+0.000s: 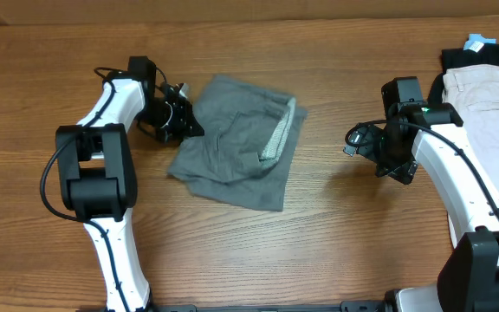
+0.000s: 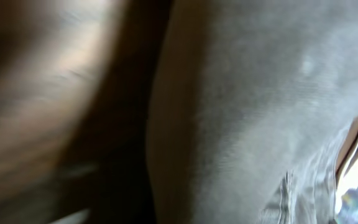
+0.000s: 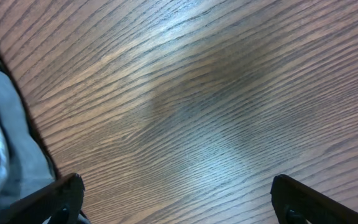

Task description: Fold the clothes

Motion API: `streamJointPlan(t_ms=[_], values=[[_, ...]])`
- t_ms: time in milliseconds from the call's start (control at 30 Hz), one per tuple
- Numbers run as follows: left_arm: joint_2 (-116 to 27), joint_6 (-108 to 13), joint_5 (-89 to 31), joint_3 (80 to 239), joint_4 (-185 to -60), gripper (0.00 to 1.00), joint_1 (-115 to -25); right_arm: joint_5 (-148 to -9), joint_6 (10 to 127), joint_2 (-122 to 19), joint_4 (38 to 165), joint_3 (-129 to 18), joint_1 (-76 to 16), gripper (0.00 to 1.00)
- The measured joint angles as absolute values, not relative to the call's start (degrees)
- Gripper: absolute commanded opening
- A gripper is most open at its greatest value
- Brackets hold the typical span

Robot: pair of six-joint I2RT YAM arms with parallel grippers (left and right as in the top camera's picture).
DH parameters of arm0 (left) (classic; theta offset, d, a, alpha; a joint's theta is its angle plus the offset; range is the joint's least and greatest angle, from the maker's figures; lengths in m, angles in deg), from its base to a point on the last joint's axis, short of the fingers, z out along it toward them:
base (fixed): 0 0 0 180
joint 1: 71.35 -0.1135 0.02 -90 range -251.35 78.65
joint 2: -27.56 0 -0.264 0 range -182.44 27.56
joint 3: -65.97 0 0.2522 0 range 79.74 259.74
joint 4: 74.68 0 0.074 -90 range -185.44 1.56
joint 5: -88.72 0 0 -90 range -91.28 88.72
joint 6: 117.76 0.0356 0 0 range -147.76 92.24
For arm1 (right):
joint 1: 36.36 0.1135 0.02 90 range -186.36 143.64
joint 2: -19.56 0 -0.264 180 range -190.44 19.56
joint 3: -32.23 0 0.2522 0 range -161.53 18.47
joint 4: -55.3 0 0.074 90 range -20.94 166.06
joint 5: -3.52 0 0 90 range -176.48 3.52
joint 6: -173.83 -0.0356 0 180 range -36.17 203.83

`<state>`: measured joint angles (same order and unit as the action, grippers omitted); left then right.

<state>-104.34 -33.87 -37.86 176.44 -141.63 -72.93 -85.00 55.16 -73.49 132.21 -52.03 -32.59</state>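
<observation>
Wood table (image 1: 319, 234), grey shorts (image 1: 232, 147) rumpled mid-table with the paler inside showing on their right side. Left gripper (image 1: 178, 117) at the shorts' left edge, wrist view blurred, can't tell its opening. Right gripper (image 3: 178, 199) spread wide over bare wood, well apart from the shorts.

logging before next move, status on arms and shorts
Left gripper at left edge of shorts, state unclear. Right gripper open over table. Shorts rumpled, partly folded. Beige garment far right, clear.

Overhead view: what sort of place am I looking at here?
Probably a robot lab bench, not a home: a left arm and right arm at a wooden table, grey shorts between them, and a pile of other clothes at the edge.
</observation>
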Motion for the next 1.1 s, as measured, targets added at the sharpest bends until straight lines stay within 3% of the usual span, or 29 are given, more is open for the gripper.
streamJointPlan(t_ms=[267, 667, 967, 1033, 1100], values=[[-104.32, -48.23, -34.36, 176.44, -133.72, 0.16, -79.53, -85.00, 55.16, -73.49, 132.21, -52.03, -32.59, 1.00], [-103.38, -65.23, -27.46, 176.55, -130.57, 0.19, -102.11, -84.98, 55.19, -73.49, 132.24, -52.03, -32.59, 1.00], [-103.20, -76.47, -26.71, 176.59, -130.85, 0.16, -115.33, -85.02, 55.21, -73.49, 132.24, -52.03, -32.59, 1.00], [-103.20, -78.55, -26.63, 176.59, -131.07, 0.22, -115.77, -85.00, 55.19, -73.49, 132.19, -52.03, -32.59, 1.00], [-103.16, -81.74, -26.28, 176.59, -130.98, 0.35, -115.57, -85.00, 55.21, -73.49, 132.21, -52.03, -32.57, 1.00]])
